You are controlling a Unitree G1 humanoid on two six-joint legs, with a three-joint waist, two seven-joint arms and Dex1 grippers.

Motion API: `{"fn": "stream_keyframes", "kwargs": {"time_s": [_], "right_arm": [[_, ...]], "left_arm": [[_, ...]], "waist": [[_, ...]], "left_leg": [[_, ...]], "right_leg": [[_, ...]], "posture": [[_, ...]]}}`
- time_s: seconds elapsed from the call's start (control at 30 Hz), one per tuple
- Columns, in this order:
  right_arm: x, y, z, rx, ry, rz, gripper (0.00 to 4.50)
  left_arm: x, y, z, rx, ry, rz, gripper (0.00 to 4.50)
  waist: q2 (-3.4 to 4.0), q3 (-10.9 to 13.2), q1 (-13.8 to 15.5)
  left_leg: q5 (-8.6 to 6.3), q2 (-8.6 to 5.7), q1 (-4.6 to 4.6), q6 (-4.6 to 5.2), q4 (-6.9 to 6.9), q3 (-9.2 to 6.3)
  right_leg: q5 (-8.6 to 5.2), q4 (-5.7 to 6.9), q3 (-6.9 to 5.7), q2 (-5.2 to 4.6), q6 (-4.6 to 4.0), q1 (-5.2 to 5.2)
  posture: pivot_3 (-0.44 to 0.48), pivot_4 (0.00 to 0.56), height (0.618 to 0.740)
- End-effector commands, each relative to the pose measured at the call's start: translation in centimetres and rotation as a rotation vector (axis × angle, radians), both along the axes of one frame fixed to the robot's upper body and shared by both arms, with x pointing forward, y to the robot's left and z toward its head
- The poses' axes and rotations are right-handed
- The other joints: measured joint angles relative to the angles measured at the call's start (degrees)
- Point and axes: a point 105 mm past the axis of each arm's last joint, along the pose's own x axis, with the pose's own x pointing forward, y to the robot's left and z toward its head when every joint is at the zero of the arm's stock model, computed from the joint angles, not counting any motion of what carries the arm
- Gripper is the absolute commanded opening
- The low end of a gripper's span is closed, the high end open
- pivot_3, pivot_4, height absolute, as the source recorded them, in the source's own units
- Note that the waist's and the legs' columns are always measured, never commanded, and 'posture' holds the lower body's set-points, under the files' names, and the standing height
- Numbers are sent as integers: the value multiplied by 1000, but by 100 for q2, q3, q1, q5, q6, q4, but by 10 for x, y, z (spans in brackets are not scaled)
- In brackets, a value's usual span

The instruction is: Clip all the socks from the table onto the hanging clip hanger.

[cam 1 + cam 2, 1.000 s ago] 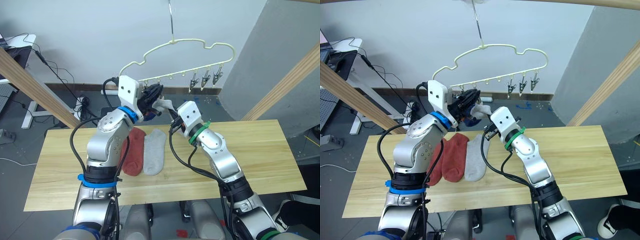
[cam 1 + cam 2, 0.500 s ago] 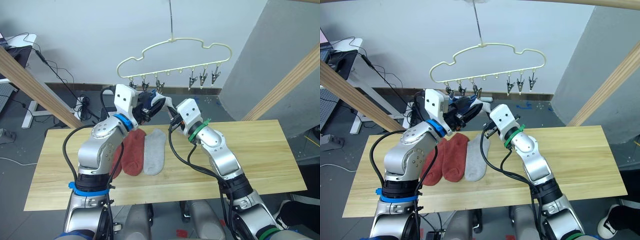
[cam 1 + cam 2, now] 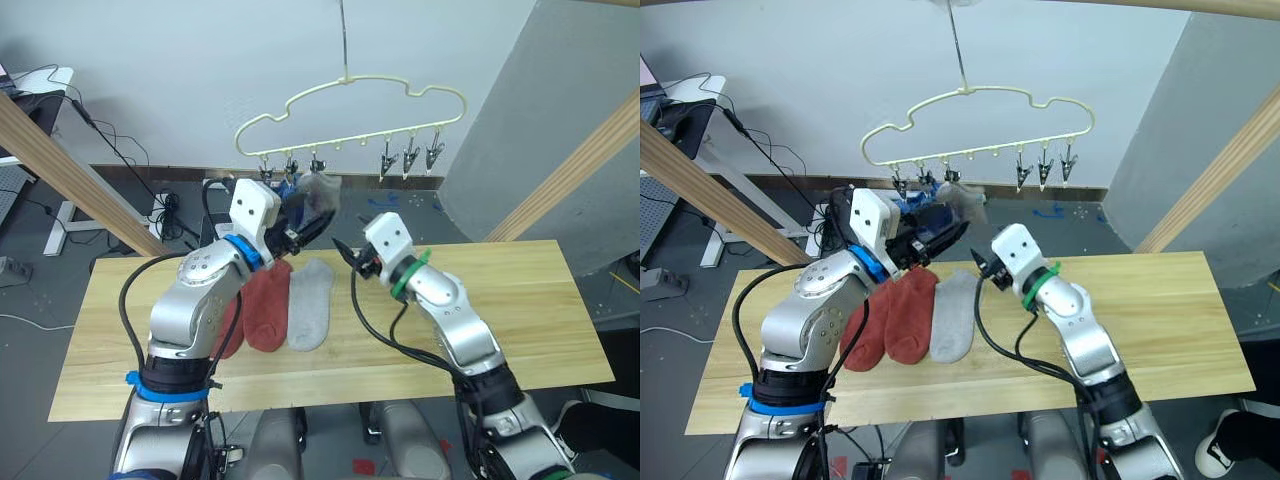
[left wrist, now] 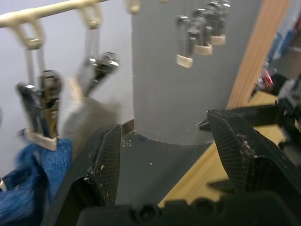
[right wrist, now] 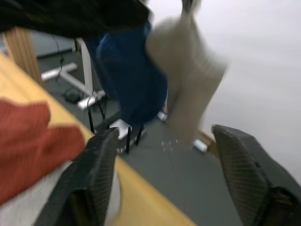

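Note:
The pale yellow clip hanger (image 3: 350, 95) hangs above the table's (image 3: 520, 300) far edge. Blue socks (image 3: 283, 190) and a light grey sock (image 3: 322, 190) hang from its left clips. Two rust-red socks (image 3: 262, 308) and another grey sock (image 3: 310, 300) lie side by side on the planks. My left gripper (image 3: 313, 218) is open just below the hung socks, holding nothing. My right gripper (image 3: 343, 250) is open too, a little lower and to the right. In the right wrist view the hung grey sock (image 5: 193, 84) and a blue sock (image 5: 131, 80) are ahead of its spread fingers (image 5: 94, 169).
Three bare metal clips (image 3: 408, 155) hang at the hanger's right end. Slanted wooden beams stand at the left (image 3: 70, 170) and right (image 3: 570, 160). A white desk (image 3: 40, 85) and floor cables (image 3: 130, 150) lie behind. The table's right half is bare wood.
The grey sock went from my right gripper onto a clip. Both grippers opened; the right one drew back down and to the right, and the left arm lowered from the clips.

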Motion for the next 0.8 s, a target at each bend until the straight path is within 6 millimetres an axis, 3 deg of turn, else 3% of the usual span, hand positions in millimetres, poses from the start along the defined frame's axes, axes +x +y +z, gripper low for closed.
{"fn": "stream_keyframes", "kwargs": {"time_s": [0.03, 0.2, 0.33, 0.43, 0.53, 0.6, 0.8], "right_arm": [[-13, -11, 34, 64, -70, 1, 3197], [-5, -27, 75, 207, -95, -92, 3197], [5, -29, 91, 236, -110, -123, 3197], [10, -29, 94, 259, -94, -130, 3197], [15, -30, 94, 306, -54, -140, 2610], [17, -29, 93, 309, -36, -140, 1936], [26, -27, 90, 315, -2, -159, 1936]], "left_arm": [[-16, -5, 6, 71, -104, -78, 3281], [-21, 1, 5, 114, -144, -101, 3281], [-17, 3, 10, 89, -154, -81, 3281], [-15, 3, 11, 79, -158, -68, 3281], [-15, 1, 11, 70, -162, -63, 3281], [-15, 0, 11, 66, -162, -63, 3281], [-15, -2, 8, 62, -157, -67, 3281]], "waist": [[1, -4, -10], [0, -14, -15], [-3, -29, -12], [-7, -33, -11], [-7, -34, -10], [-7, -34, -11], [-8, -34, -21]], "left_leg": [[0, 0, 1, 0, 1, -1], [3, 1, 4, -4, 4, -5], [4, -2, 4, -4, 10, -6], [4, -2, 3, -4, 11, -6], [4, -2, -4, -4, 11, -1], [4, -2, -6, -3, 12, 1], [10, 0, -8, -10, 16, 9]], "right_leg": [[0, 4, -1, 0, 0, 0], [0, 13, -4, 2, 0, 0], [0, 24, -4, 1, 0, 0], [0, 40, -3, 1, 0, -6], [0, 50, 1, 1, -1, -22], [1, 55, 3, 1, -1, -27], [1, 86, 14, 3, -1, -51]], "posture": [[-145, 276, 740], [-142, 253, 740], [-138, 245, 740], [-132, 241, 740], [-129, 241, 740], [-127, 243, 740], [-127, 243, 740]]}}
